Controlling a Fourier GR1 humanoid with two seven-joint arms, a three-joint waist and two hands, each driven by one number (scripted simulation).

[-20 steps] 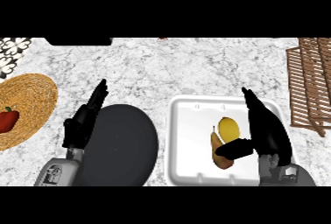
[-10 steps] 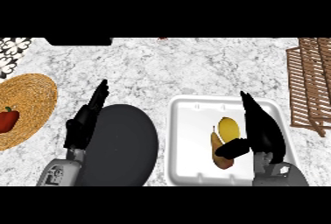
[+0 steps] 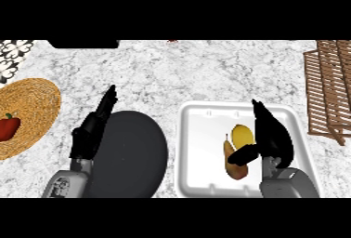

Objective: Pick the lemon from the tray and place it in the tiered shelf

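The lemon [image 3: 241,135] is small, round and yellow. It lies in the white tray [image 3: 205,116], next to a brown pear [image 3: 233,162]. The right hand [image 3: 273,135] is above the tray, fingers straight, thumb sticking out over the fruit. The left hand [image 3: 93,128] rests with straight fingers beside a dark plate [image 3: 130,158]. The wooden shelf [image 3: 329,88] is far right.

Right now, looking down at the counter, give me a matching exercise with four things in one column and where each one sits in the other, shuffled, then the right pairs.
Things:
1. lemon
2. red pepper
3. tiered shelf
4. dark round plate

Places:
A. at the counter's right edge
B. in the white tray, beside the right hand
C. on the woven mat at the left
D. low in the view, next to the left hand

Pairs: 1-B, 2-C, 3-A, 4-D
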